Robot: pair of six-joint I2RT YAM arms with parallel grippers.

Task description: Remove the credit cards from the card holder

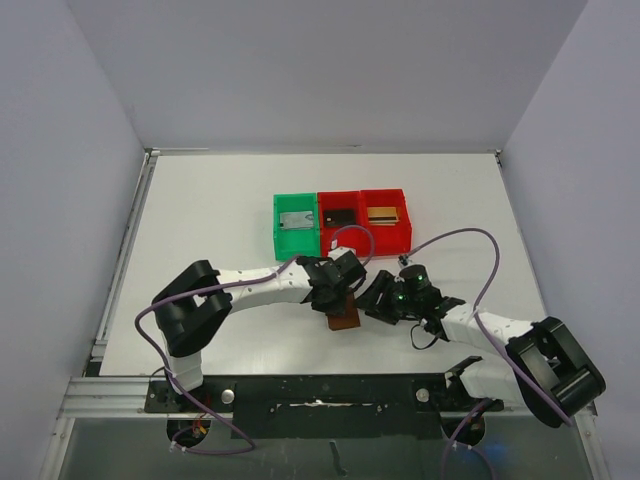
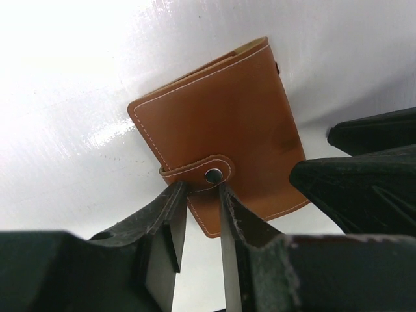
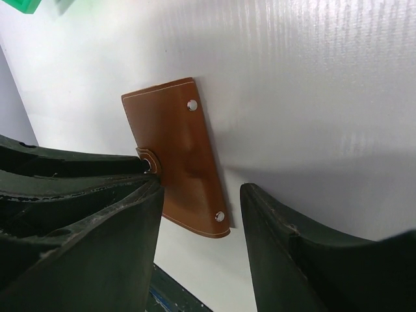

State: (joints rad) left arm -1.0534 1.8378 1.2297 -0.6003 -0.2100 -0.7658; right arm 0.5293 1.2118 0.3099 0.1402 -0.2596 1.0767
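Observation:
The card holder [image 1: 343, 316] lies folded shut on the white table, brown with pale stitching, and its strap [image 2: 195, 174] is snapped closed over the left edge. No credit cards show; the closed cover hides anything inside. My left gripper [image 2: 201, 190] is open by a narrow gap, its fingertips [image 2: 177, 195] resting against the strap on either side of the snap button [image 2: 213, 174]. In the top view it [image 1: 335, 296] sits over the holder's far edge. My right gripper [image 3: 201, 187] is open wide just to the holder's [image 3: 185, 162] right, one finger [image 3: 140, 195] close by the strap.
Three small bins stand in a row behind the arms: a green one [image 1: 296, 226] with a grey item, a red one [image 1: 340, 218] with a dark item, and a red one [image 1: 385, 216] with a flat gold-brown item. Cables loop off both wrists.

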